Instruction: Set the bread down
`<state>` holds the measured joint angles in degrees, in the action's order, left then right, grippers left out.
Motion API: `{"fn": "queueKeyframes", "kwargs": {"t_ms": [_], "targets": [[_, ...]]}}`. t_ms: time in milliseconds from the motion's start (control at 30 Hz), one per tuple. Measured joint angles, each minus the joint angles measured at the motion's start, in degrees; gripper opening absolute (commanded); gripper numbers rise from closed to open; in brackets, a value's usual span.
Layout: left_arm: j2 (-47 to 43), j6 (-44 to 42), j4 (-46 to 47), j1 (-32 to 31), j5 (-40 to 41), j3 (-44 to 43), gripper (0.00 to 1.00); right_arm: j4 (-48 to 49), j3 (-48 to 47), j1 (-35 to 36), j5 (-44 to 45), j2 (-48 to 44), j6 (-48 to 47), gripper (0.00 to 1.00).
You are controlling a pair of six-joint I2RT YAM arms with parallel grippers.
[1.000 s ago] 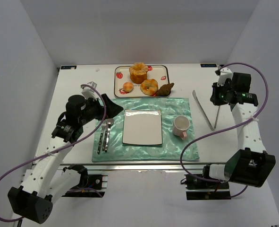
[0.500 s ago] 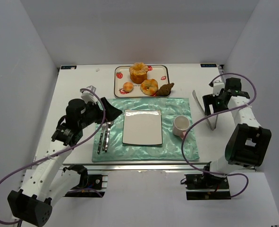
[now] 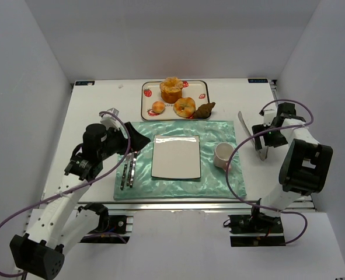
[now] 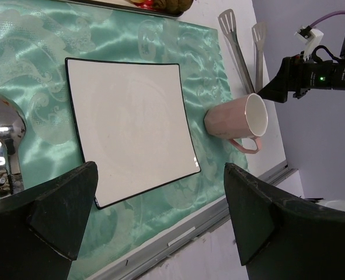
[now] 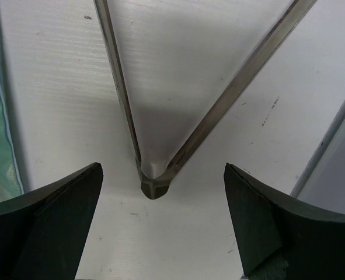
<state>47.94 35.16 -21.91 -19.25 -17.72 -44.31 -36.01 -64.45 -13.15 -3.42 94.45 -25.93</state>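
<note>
White worktop (image 3: pixel 90 111) is carrying a teal mat (image 3: pixel 219 131) at centre, with a strawberry-print tray (image 3: pixel 197 92) lying just behind it. Metal tongs (image 3: pixel 246 127) are lying right of the mat.

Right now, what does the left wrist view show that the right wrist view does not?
Only the left wrist view shows the square plate, the pink cup, the spoon and the right arm. Only the right wrist view shows the joined end of the tongs, close up. Both show the tongs' two arms, the green mat and the white table.
</note>
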Motion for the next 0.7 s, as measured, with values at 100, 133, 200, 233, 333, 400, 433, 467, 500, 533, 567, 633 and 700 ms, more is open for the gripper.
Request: {"fn": "queueKeyframes", "kwargs": {"t_ms": [100, 133, 200, 233, 333, 400, 433, 467, 500, 533, 567, 633, 700], "targets": [[1.1, 0.0, 0.1, 0.0, 0.1, 0.0, 0.98, 0.4, 0.3, 0.0, 0.3, 1.5, 0.4, 0.89], [1.5, 0.0, 0.1, 0.0, 0.1, 0.0, 0.98, 0.6, 0.4, 0.0, 0.3, 2.1, 0.5, 0.89], [2.4, 0.0, 0.2, 0.0, 0.1, 0.0, 0.98, 0.7, 0.5, 0.0, 0.3, 3.1, 0.8, 0.89], [3.0, -0.1, 0.3, 0.0, 0.1, 0.0, 0.98, 0.9, 0.5, 0.0, 0.3, 3.6, 1.2, 0.89], [4.5, -0.2, 0.7, 0.0, 0.1, 0.0, 0.98, 1.9, 0.5, 0.0, 1.2, 5.2, 2.4, 0.89], [5.2, -0.2, 1.0, 0.0, 0.1, 0.0, 0.98, 2.4, 0.4, 0.0, 1.7, 6.4, 3.3, 0.89], [5.5, -0.2, 1.0, 0.0, 0.1, 0.0, 0.98, 2.6, 0.2, 0.0, 1.8, 7.0, 3.6, 0.89], [5.7, -0.2, 1.0, 0.0, 0.1, 0.0, 0.98, 2.8, 0.0, 0.0, 2.0, 7.5, 4.0, 0.89], [5.9, -0.2, 1.1, 0.0, 0.1, 0.0, 0.98, 3.0, -0.3, 0.0, 2.2, 8.1, 4.5, 0.89], [6.1, -0.2, 1.2, 0.0, 0.1, 0.0, 0.98, 3.1, -0.8, 0.0, 2.3, 8.6, 4.8, 0.89], [6.3, -0.2, 1.2, 0.0, 0.1, -0.1, 0.98, 3.3, -1.4, 0.0, 2.3, 9.1, 5.0, 0.89], [6.7, -0.2, 1.2, 0.0, 0.1, -0.2, 0.98, 3.7, -2.8, 0.0, 2.4, 10.3, 5.7, 0.89], [7.1, -0.2, 1.2, 0.0, 0.1, -0.5, 0.98, 4.0, -4.2, 0.0, 2.4, 11.4, 6.2, 0.89]]}}
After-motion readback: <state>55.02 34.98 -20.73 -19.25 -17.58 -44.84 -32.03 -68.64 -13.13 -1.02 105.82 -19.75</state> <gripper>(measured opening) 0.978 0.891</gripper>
